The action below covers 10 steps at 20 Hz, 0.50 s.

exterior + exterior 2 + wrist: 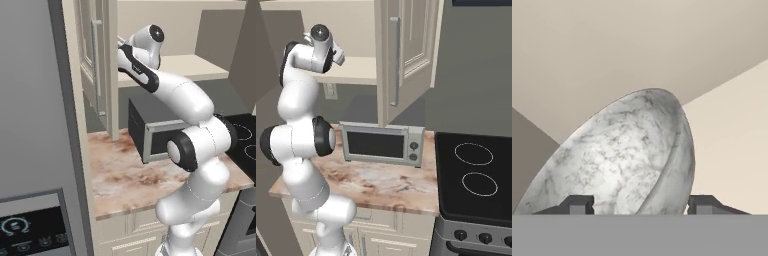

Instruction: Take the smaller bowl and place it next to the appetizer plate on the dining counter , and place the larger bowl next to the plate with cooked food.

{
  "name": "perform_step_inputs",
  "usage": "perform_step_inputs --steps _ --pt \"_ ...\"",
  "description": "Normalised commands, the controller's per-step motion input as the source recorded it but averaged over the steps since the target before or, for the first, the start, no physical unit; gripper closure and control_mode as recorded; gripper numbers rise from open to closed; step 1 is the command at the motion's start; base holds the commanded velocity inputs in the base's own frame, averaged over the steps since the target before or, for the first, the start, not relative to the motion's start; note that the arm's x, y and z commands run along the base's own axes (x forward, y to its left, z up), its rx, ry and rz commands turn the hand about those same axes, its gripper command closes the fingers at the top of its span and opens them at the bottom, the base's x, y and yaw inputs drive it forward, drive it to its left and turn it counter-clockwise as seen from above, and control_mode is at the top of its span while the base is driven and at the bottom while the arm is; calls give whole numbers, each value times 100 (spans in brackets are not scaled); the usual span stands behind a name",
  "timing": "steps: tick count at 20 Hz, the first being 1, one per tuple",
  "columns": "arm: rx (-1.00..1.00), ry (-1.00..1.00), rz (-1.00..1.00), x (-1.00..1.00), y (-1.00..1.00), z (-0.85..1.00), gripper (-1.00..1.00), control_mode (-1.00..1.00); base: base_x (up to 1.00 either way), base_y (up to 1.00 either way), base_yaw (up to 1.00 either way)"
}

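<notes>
Mottled grey-white stone-like round bowl (619,160), inside the cabinet, sits between the gripper's (641,205) parted fingers, not visibly clamped; both placements remain to do.

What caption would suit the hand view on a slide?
Up close, the mottled grey-white smaller bowl sits between the pincer fingertips, inside a cream cabinet.

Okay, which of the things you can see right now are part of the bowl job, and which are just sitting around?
Part of the job:
- the smaller bowl, mottled grey-white, between the fingertips in the hand view
- the gripper, one fingertip on each side of the bowl's rim

Just sitting around:
- toaster oven
- stovetop
- open cabinet door
- marble-topped counter
</notes>
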Motion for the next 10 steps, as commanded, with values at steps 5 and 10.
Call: perform_step_inputs --steps 5,10 --pt "2 0 0 -42 0 0 100 -100 0 0 0" --pt "0 -6 0 -91 0 0 100 -100 0 0 0"
